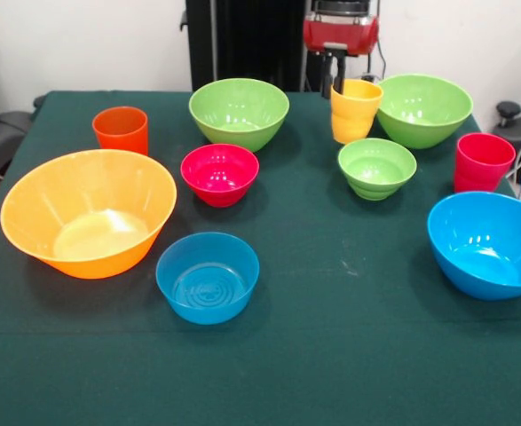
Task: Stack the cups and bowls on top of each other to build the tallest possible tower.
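All cups and bowls but the yellow cup stand apart on the green table (349, 355); no tower shows. The very wide orange bowl (89, 211) is at the left, with the orange cup (121, 130) behind it. The small red bowl (219, 173) and small blue bowl (208, 277) sit in the middle. One big green bowl (239, 113) is at the back, another (423, 109) at the back right. The small green bowl (376, 167), red cup (483, 161) and big blue bowl (489, 243) are at the right. My gripper (333, 82) holds the slightly tilted yellow ribbed cup (355, 111) by the left rim, off the table.
The robot's black pedestal (242, 40) stands behind the table's far edge. A dark chair part (3, 133) shows at the left edge and black cables and a knob (513, 120) at the right.
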### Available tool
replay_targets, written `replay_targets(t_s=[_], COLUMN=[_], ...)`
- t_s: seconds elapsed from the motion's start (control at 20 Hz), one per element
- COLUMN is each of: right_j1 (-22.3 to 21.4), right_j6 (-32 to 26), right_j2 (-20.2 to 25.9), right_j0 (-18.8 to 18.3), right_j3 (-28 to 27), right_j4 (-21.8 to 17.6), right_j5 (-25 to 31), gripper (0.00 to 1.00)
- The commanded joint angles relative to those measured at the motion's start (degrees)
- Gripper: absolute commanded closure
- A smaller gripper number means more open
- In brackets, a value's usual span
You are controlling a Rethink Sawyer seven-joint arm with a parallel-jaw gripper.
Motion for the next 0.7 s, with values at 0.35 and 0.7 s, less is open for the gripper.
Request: replay_targets(t_s=[0.35, 0.7], right_j1=[-14.0, -17.1], right_j6=[3.7, 0.0], right_j2=[5.4, 7.1], right_j0=[0.4, -3.0], right_j3=[-6.8, -11.1], right_j4=[2.8, 2.1], right_j5=[25.6, 40.0], gripper=[1.00, 1.00])
